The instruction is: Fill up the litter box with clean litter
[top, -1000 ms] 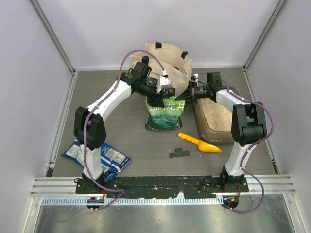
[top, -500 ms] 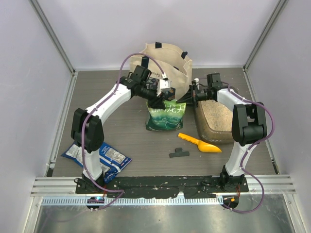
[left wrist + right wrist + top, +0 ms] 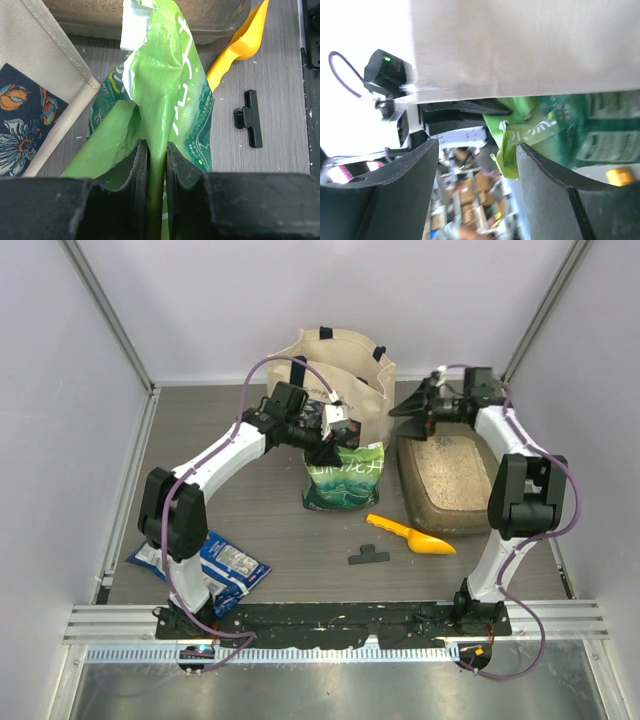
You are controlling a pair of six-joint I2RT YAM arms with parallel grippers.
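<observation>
1. A grey wood-grain table (image 3: 250,530) is seen from above, with both arms bolted at its near edge.
2. A cream canvas tote bag (image 3: 340,365) is stood upright at the far middle of the table, its mouth open.
3. The litter box (image 3: 408,485) is set on the right side of the table, just right of the tote bag and reaching toward the near edge. Its floor is covered by the clean litter (image 3: 450,472), spread as a pale sandy layer.
4. A green-and-white pouch (image 3: 343,480) is held upright in front of the tote bag, just left of the litter box. Its crumpled top edge is clamped between the fingers of the left gripper (image 3: 156,150), which are pressed tight against the film.
5. A blue snack bag (image 3: 225,562) is laid flat at the near left, by the left arm's base and well apart from the litter box.
6. The right gripper (image 3: 476,145) is held in the air over the far left corner of the litter box, beside the tote bag. Its jaws are spread wide and nothing is gripped.
7. A yellow scoop (image 3: 412,535) is laid on the table by the near left corner of the litter box; whether it touches the box cannot be told.
8. A black clip (image 3: 368,556) is laid just near of the scoop's handle.
</observation>
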